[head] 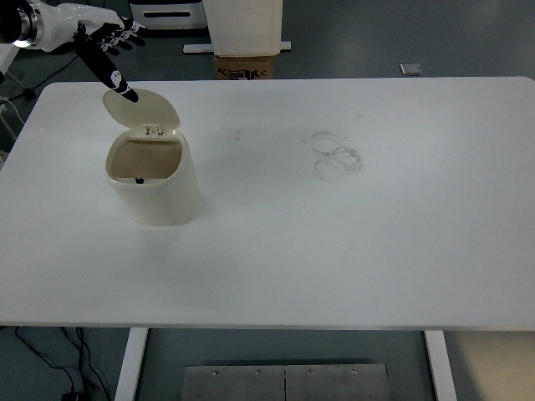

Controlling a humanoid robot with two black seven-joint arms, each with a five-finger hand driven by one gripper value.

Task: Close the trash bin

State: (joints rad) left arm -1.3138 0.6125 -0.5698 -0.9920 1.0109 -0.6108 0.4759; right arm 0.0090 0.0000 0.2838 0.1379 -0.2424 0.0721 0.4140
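Observation:
A cream trash bin stands on the left part of the white table. Its round lid is flipped up and back on its hinge, so the bin's mouth is open. My left hand reaches in from the top left corner, just behind and above the lid. Its fingers are spread and hold nothing. The thumb points down at the lid's upper left edge; I cannot tell whether it touches. The right arm is out of view.
Faint ring marks and a smudge stain the tabletop. Beyond the far edge stand a cardboard box and a white unit. A small square object lies on the floor.

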